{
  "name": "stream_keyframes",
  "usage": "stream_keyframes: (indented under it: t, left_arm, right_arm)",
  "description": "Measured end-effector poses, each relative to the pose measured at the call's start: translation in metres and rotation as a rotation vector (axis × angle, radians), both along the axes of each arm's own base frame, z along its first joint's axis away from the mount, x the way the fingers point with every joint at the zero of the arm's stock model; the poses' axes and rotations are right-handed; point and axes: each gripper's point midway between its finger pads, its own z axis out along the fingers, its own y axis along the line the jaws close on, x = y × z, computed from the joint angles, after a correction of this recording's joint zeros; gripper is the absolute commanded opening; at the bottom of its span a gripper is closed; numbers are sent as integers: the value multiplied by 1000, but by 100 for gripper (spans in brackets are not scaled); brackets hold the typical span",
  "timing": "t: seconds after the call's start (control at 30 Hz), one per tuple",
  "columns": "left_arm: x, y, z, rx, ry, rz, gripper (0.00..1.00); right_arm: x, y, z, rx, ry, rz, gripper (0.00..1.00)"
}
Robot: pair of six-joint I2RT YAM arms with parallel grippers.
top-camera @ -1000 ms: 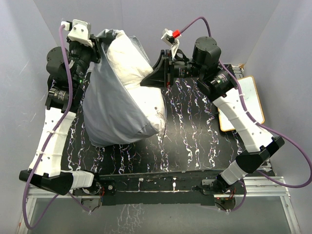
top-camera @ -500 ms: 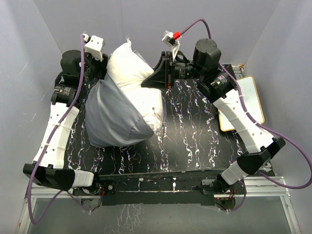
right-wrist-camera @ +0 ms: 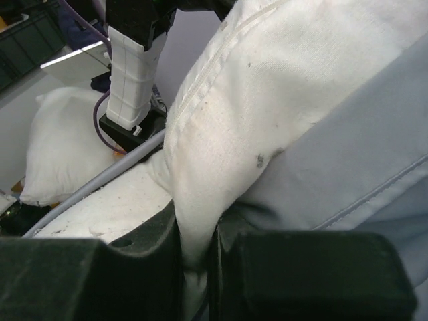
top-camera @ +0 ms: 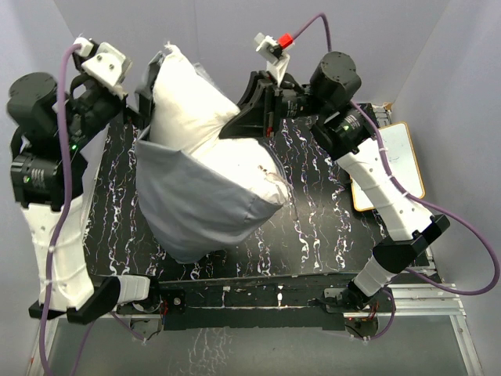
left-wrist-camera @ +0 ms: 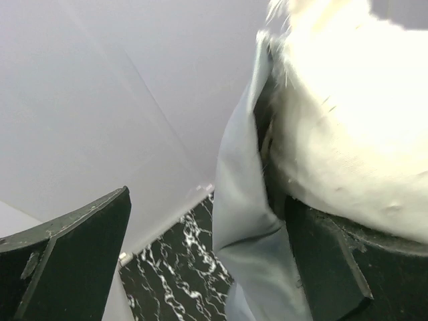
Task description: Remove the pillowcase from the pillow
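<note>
— Right wrist view first: what has the right pincer (right-wrist-camera: 197, 257) got?

— It is pressed together on a fold of the pillow (right-wrist-camera: 267, 100), with the off-white cloth bunched in the pinch. Just beyond that the grey pillowcase (right-wrist-camera: 374, 154) begins, its hem showing.

— And the left pincer (left-wrist-camera: 208, 200)?

— Spread wide, gripping nothing. The pillowcase rim passes through the gap and hangs loose against one side, with the pillow just behind it.

— From above, how does it all lie?

— The right pincer holds the pillow up off the desk (top-camera: 313, 227) at the far side. The pillow's long axis runs from its bare far corner, up by the left pincer, down toward the near right. The pillowcase wraps only the lower half, with its mouth facing far and up and its closed end sagging toward the near edge.

— So which arm takes the sleeve?

— The left, I'd judge. The rim sits right at its pincer, while the right is busy anchoring. The pull should go along that axis, toward the near edge and away from the right pincer's hold.
</note>
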Motion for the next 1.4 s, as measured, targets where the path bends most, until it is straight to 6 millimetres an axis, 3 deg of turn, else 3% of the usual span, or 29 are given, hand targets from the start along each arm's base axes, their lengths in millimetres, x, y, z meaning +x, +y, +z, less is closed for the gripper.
stream_keyframes:
  t: [0.07,0.2,0.3,0.5,0.6,0.8,0.93,1.13,1.4]
  left_arm:
    - [-18,-2,15,10,-63,-29,97]
    - [-32,-3,32,48,-155,-52,96]
    - [-26,0,33,84,-188,-38,96]
    - [14,12,27,93,-241,64,96]
    - [26,12,38,52,-278,78,96]
    - [11,-6,73,-37,-392,-24,95]
    - [-1,-15,85,-60,-423,-87,94]
    - [-1,-19,87,-61,-435,-114,94]
    - [20,-16,73,-20,-418,-77,93]
  right_arm:
    - [-14,9,2,-4,-16,43,8]
    - [-39,22,-2,-20,-33,101,8]
    - [-46,28,-7,-36,-38,105,8]
    - [-42,43,-19,-80,-43,58,8]
    - [-43,50,-24,-96,-44,54,8]
    - [-55,54,-26,-119,-56,58,8]
    - [-58,54,-27,-130,-57,55,8]
    - [-59,58,-29,-141,-59,43,8]
    - [-77,72,-36,-162,-83,62,8]
